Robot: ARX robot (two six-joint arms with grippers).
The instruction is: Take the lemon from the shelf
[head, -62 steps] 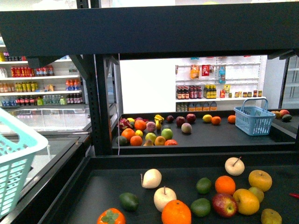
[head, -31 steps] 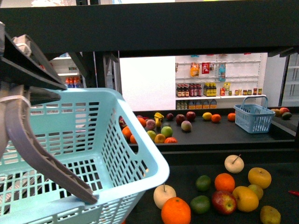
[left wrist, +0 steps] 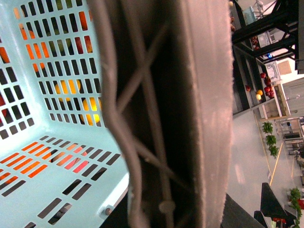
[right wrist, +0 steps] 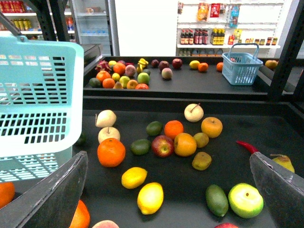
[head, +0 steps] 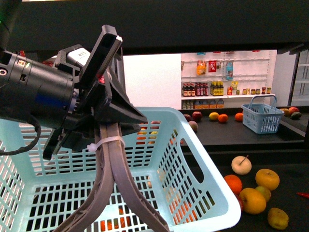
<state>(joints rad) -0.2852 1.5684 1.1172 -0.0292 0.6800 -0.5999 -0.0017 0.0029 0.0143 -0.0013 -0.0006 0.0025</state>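
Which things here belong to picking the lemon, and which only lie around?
Job:
bright yellow oval lemon
black tray deck of the shelf
open right fingers
light blue plastic basket on the left arm, probably

Lying about:
round orange fruit
red apple
dark green oval fruit
red chilli

Lemon (right wrist: 150, 197) on shelf (right wrist: 183, 187) deck, near basket (right wrist: 38, 95).

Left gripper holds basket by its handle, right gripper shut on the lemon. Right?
No: the right gripper is open; the lemon lies on the shelf deck, per the right wrist view. The left gripper does hold the basket by its handle.
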